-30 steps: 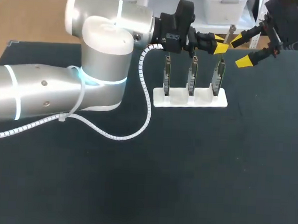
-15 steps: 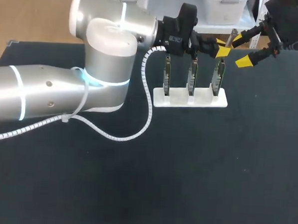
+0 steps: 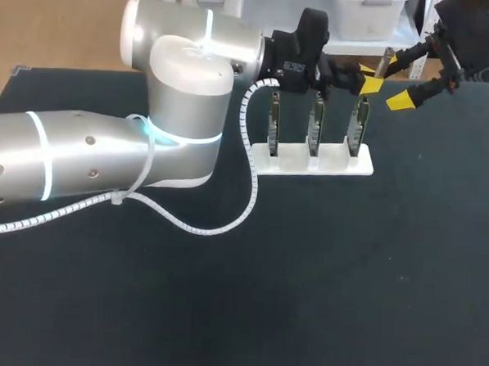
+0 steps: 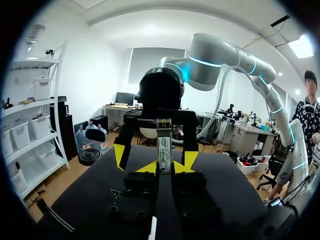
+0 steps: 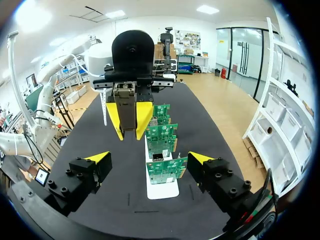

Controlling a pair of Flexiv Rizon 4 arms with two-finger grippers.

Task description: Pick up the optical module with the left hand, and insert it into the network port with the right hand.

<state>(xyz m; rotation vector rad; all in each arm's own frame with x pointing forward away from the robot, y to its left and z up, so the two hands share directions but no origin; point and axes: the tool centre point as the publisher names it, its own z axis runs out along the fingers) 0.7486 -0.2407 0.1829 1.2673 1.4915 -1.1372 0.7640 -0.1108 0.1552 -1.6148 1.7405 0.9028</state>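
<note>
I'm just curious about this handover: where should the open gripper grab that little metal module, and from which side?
Probably the free end of the optical module, jutting beyond the left gripper. The right gripper, open and facing it, should come straight on and close on its long parallel sides, clear of the clamped end.

Our left arm (image 3: pixel 106 155) comes in low across the dark surface (image 3: pixel 346 278) and reaches to the far middle. Its claw (image 3: pixel 369 78) clamps the slim grey optical module (image 3: pixel 386 58) between its yellow tips. Our right arm (image 3: pixel 474 31) enters at the far right corner. The right claw (image 3: pixel 396 82) is spread wide just beside the module, one finger above it and one below. Under both claws a white stand (image 3: pixel 311 163) holds three circuit boards (image 3: pixel 316 121) upright in a row. A white coiled cable (image 3: pixel 249 179) loops from the left arm out over the surface.
</note>
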